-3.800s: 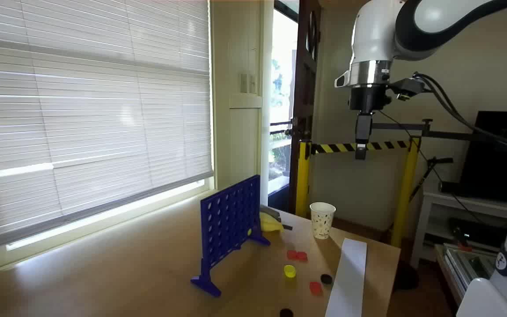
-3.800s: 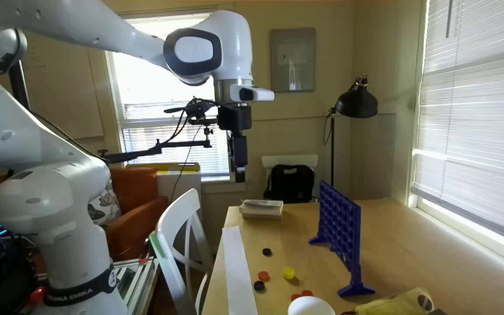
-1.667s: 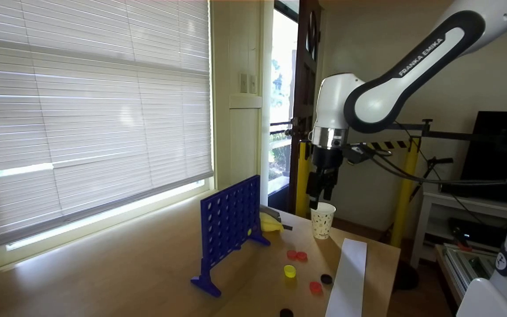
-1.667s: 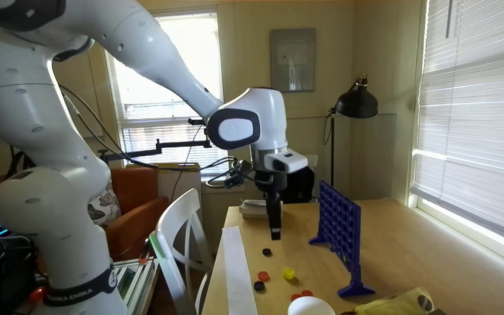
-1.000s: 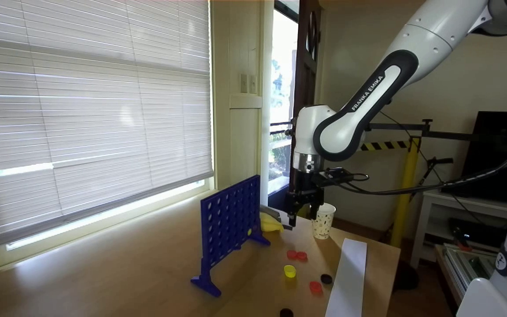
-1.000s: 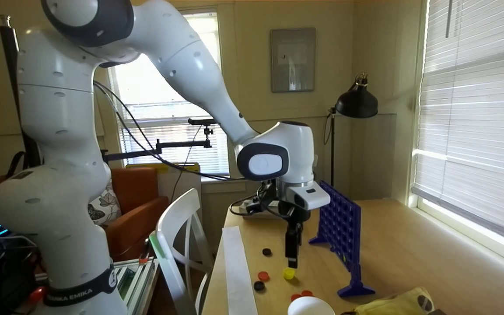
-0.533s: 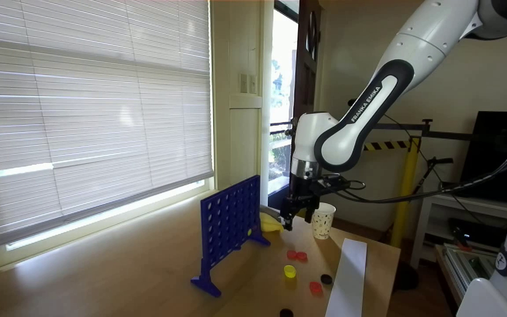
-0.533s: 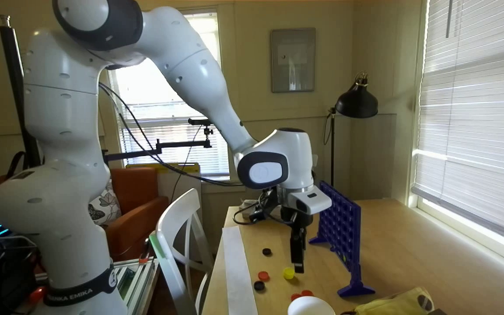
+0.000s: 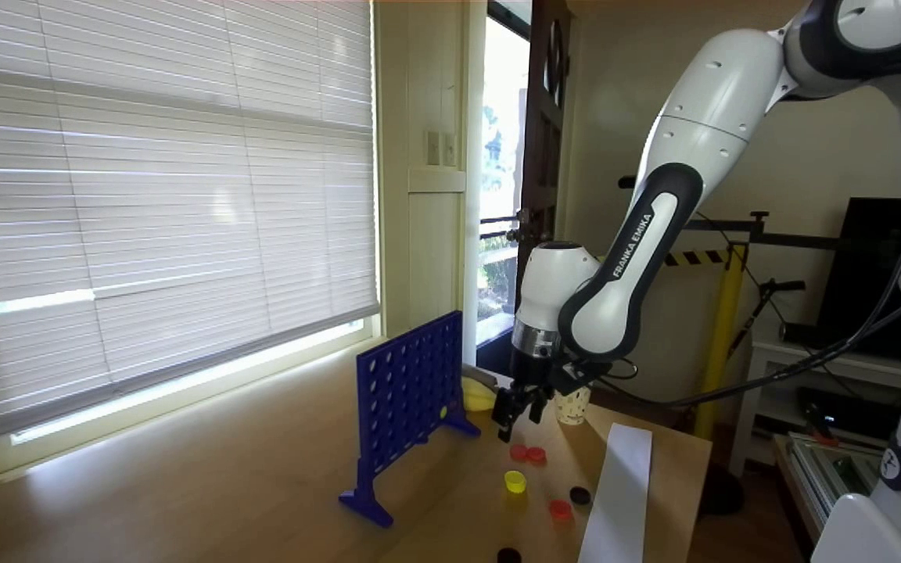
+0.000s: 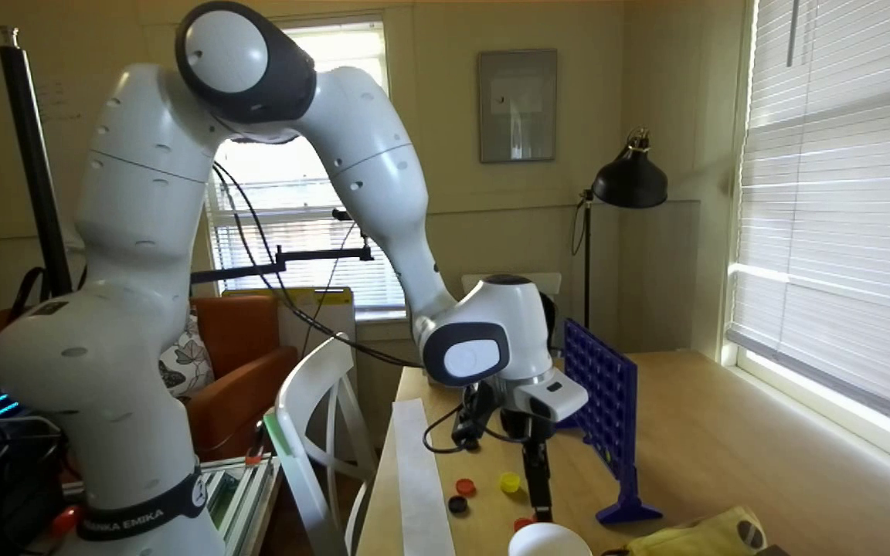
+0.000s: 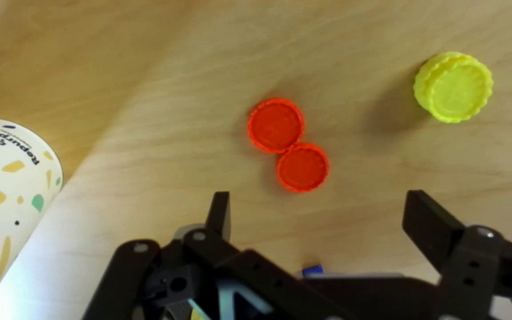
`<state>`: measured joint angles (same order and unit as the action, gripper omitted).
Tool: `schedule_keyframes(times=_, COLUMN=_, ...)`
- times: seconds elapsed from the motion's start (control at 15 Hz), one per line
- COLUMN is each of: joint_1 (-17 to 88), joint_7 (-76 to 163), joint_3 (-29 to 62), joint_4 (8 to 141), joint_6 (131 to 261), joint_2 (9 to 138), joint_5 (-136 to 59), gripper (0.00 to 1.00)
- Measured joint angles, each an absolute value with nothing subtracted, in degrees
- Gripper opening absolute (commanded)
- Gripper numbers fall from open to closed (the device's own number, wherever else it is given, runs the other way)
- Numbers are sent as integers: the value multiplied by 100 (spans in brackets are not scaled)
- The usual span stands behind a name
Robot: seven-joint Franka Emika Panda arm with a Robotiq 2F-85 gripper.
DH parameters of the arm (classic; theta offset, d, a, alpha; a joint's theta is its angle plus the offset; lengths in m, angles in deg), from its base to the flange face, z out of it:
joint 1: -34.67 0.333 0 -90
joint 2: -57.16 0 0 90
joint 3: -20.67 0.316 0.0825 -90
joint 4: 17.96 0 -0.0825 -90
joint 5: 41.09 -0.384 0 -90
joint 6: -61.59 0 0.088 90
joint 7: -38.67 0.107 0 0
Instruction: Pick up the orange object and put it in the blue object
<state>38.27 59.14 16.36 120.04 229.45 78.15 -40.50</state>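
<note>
Nothing held yet: black two-finger claw (image 11: 319,209) spread near two touching orange-red plastic discs (image 11: 288,145), pick and insertion into upright blue plastic grid (image 9: 410,385) pending.

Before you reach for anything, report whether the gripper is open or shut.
Open. The wrist view shows the gripper with its fingers wide apart and nothing held between them.

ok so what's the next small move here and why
Probably ease the open gripper down toward the two touching orange discs: in the wrist view they show beyond its parted fingers, within the width of the gap, and nothing is held.
</note>
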Motion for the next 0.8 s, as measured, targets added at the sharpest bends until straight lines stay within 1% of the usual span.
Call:
schedule_keyframes(times=0.47, joint_1=3866, joint_7=5693, joint_3=1562, joint_4=11763, joint_6=23008, joint_2=8209, joint_5=-4062, gripper=100)
schedule_keyframes(times=0.6, joint_1=3866, joint_7=5658, joint_3=1561, joint_4=11736, joint_6=23004, joint_2=8237, joint_5=-4065, gripper=95)
schedule_keyframes(times=0.67, joint_1=3866, joint_7=5642, joint_3=1561, joint_4=11730, joint_6=22993, joint_2=8241, joint_5=-4067, gripper=97)
schedule_keyframes(times=0.73, joint_1=3866, joint_7=5633, joint_3=1561, joint_4=11725, joint_6=22963, joint_2=8242, joint_5=-4075, gripper=91)
schedule_keyframes(times=0.8, joint_1=3865, joint_7=5629, joint_3=1562, joint_4=11715, joint_6=22919, joint_2=8242, joint_5=-4083, gripper=92)
